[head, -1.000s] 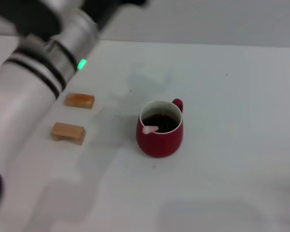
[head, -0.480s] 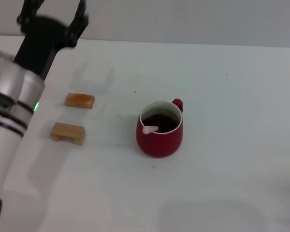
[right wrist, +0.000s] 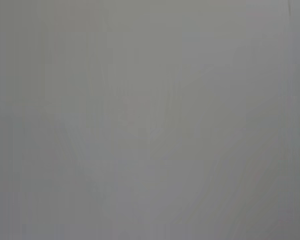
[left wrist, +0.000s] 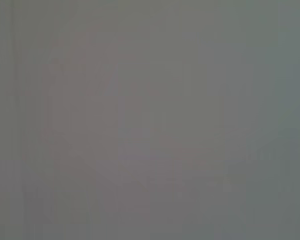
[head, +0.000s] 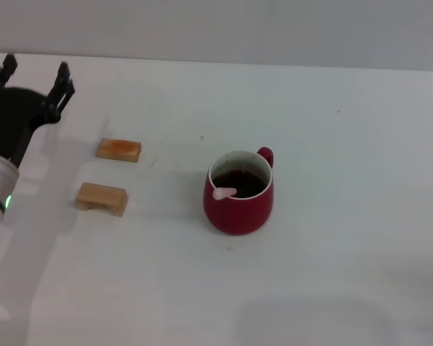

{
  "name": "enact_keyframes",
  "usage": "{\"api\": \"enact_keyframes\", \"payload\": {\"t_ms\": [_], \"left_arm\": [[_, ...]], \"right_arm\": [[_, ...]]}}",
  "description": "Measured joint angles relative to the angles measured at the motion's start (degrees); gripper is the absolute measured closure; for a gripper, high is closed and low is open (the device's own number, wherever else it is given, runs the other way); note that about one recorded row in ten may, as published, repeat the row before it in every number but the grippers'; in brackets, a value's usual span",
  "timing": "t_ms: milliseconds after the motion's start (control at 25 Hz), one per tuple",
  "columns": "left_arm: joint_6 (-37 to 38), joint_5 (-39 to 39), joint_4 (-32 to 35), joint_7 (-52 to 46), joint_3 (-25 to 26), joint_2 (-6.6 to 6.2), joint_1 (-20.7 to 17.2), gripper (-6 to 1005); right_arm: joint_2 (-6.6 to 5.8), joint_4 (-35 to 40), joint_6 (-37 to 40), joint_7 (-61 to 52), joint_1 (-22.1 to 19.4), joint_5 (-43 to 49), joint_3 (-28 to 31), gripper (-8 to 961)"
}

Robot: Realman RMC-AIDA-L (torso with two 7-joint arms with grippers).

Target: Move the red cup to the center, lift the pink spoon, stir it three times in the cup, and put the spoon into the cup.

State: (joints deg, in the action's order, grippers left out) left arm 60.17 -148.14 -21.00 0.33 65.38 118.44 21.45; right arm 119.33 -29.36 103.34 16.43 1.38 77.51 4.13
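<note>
The red cup (head: 239, 193) stands near the middle of the white table, its handle turned to the far right and dark liquid inside. The pink spoon (head: 224, 192) rests in it, only its pale handle end showing over the near-left rim. My left gripper (head: 35, 75) is at the far left edge of the head view, well away from the cup, open and holding nothing. The right gripper is out of view. Both wrist views show only a plain grey surface.
Two tan wooden blocks lie left of the cup: one (head: 119, 149) farther back and one (head: 101, 197) nearer. My left arm (head: 1, 180) runs down the left edge of the view.
My left arm has drawn back to the left and down, away from the blocks and the cup. The cup and spoon have stayed put.
</note>
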Motion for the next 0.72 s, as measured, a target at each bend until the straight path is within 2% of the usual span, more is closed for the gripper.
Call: {"api": "enact_keyframes", "payload": {"t_ms": [400,720], "left_arm": [[1.7,-0.3,1.2,-0.4,-0.7,0.14,-2.4,162],[1.8,-0.4,1.6,-0.4,-2.6,0.21,-2.7,162]], "right_arm": [[0.03,0.5,5.8,0.0,0.8,0.1,-2.5,954],[-0.01,0.9,5.5,0.0,1.7,0.1,-2.6,954]]}}
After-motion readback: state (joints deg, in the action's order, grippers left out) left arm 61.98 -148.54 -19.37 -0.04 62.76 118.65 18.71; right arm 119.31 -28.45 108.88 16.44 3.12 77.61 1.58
